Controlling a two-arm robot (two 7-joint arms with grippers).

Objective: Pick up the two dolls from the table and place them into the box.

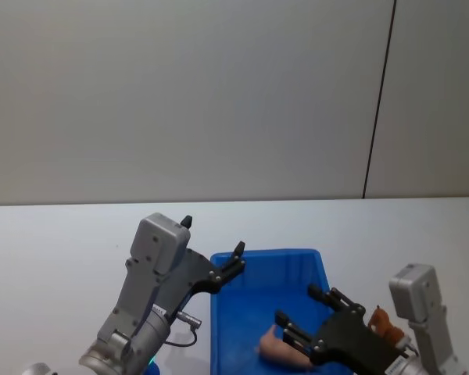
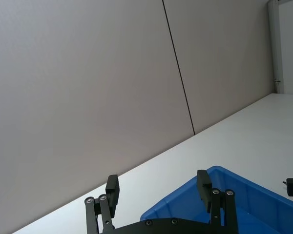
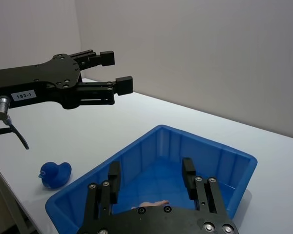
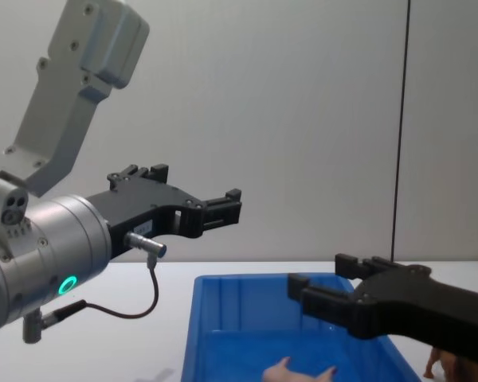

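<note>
The blue box (image 1: 266,291) sits on the white table (image 1: 55,258) in front of me. The pale pink doll (image 1: 277,348) lies on the box floor, also seen in the chest view (image 4: 299,372) and the right wrist view (image 3: 151,204). The brown lion doll (image 1: 381,323) stands just past the box's right wall, low at the right in the chest view (image 4: 440,363). My right gripper (image 1: 297,305) hovers open and empty over the box, above the pink doll. My left gripper (image 1: 213,236) hangs open and empty above the box's far left corner.
A small blue toy duck (image 3: 55,173) rests on the table to the left of the box (image 3: 161,132). A plain grey wall (image 1: 219,94) stands behind the table. Bare tabletop stretches to the left and behind the box.
</note>
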